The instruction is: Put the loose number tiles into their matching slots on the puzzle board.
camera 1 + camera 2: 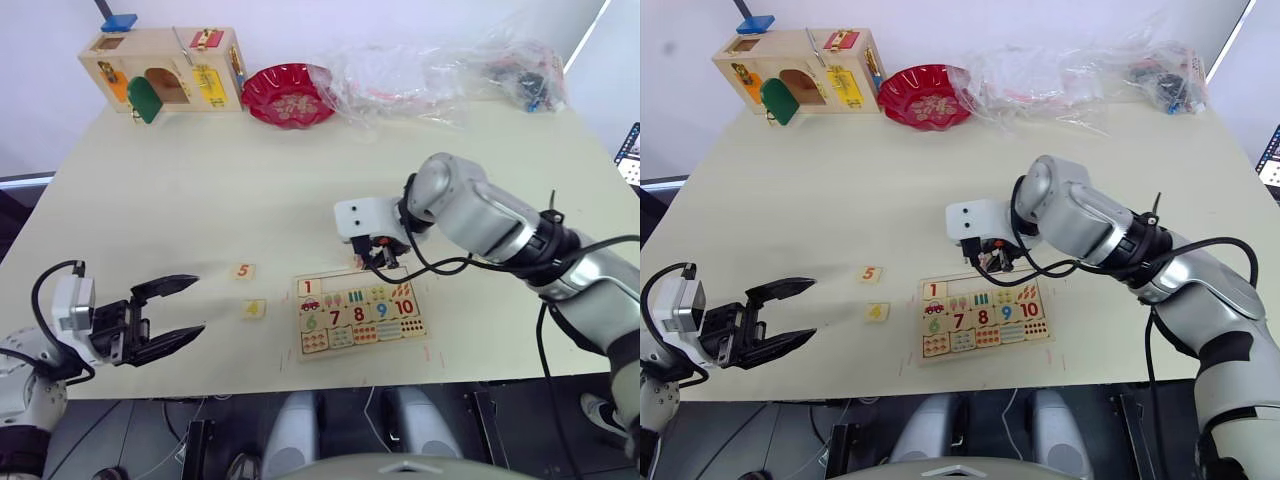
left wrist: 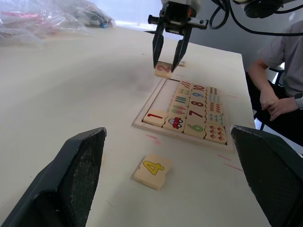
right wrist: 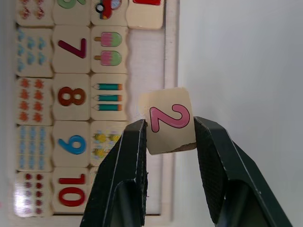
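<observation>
A: Tile 2 is clamped between the right gripper's fingers, just past the board's far rim.

B: So which way does it need to go?

A: From the head camera, the empty top row lies toward the robot from the gripper, beside tile 1, which is seated. The slot next to it is the likely target.

B: The left wrist view?

A: The right gripper points down, tile 2 low over the table near the board's far corner; whether it touches, I can't tell. Tile 4 lies loose close by.

B: And the left gripper?

A: The left gripper hangs spread wide, well left of the board, nearer tiles 4 and 5.

B: Tile 3?

A: Probably hidden behind the right gripper.
</observation>
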`<state>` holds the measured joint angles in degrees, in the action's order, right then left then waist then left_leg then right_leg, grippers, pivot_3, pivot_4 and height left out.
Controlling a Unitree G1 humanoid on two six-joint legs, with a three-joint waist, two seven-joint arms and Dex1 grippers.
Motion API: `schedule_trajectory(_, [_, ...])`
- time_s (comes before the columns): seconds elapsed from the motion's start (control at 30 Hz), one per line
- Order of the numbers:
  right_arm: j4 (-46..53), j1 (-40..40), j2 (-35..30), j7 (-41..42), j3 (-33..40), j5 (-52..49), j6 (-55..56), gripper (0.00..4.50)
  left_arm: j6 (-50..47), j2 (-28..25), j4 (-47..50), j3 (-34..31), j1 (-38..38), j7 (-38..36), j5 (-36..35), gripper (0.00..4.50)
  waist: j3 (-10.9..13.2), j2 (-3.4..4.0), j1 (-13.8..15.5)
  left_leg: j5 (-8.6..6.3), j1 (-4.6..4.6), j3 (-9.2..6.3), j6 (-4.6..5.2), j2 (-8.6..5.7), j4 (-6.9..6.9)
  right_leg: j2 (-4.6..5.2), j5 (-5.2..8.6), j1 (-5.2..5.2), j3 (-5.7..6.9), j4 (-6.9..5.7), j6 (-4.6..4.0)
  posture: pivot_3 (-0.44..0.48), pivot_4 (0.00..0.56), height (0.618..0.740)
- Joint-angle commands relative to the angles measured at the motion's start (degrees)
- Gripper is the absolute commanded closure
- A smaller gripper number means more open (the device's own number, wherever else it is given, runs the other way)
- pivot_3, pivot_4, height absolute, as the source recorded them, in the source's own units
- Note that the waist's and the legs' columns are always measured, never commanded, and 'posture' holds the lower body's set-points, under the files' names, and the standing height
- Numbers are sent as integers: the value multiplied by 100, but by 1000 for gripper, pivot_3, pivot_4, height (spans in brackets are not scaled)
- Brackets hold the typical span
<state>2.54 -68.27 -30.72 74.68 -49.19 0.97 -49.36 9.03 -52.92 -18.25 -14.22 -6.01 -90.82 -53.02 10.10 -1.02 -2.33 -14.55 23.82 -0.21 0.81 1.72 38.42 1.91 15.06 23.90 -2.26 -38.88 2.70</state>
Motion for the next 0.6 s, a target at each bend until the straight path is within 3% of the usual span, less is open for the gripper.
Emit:
schedule_trajectory(0.03, [-3,-161,362,-40,-78,179,-10,3570,11,33,136,-265,-62,-168,42,0,0,0,-8,0,0,0,0,0,0,0,0,0,0,-1,0,0,150,740])
schedule_trajectory(0.6, [-517,0,1247,-322,-209,335,-512,3570,-98,60,155,-398,-70,-168,128,0,-1,-2,-5,0,-1,-8,-1,-3,1,2,-1,-1,7,-4,-1,0,150,740])
